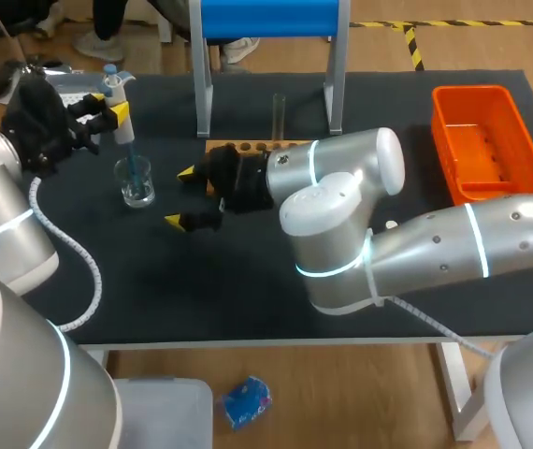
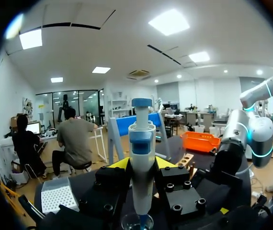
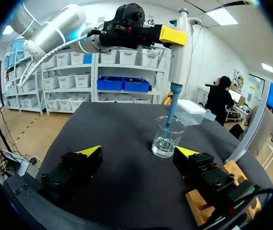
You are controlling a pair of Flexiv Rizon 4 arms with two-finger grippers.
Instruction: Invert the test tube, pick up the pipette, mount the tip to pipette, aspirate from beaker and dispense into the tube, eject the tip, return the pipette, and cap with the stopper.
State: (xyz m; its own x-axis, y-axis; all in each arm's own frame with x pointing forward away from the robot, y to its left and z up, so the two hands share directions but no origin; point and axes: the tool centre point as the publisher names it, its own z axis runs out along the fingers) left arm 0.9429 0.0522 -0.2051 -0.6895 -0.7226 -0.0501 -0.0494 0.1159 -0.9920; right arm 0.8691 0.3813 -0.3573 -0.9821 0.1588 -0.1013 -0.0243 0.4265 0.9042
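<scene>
Pipette dipped into the beaker, the right arm's fingers idle and apart

Nearest, the right gripper (image 1: 184, 196) hangs low over the dark table (image 1: 248, 299), its jaws released with only bare tabletop between them, and a wooden rack (image 1: 248, 147) lies just beside one finger. Straight ahead of those yellow tips stands the glass beaker (image 3: 167, 139), with a little clear liquid in its bottom. Above it the left gripper (image 1: 117, 110) is clenched on the pipette (image 3: 178, 48), one finger pressing each side of the white body. The pipette hangs upright below those jaws, its blue tip down inside the beaker. Farther back a clear test tube (image 1: 279, 112) stands upright at the rack's far edge, well apart from both grippers, and an orange bin (image 1: 486, 140) sits far off behind the right arm
</scene>
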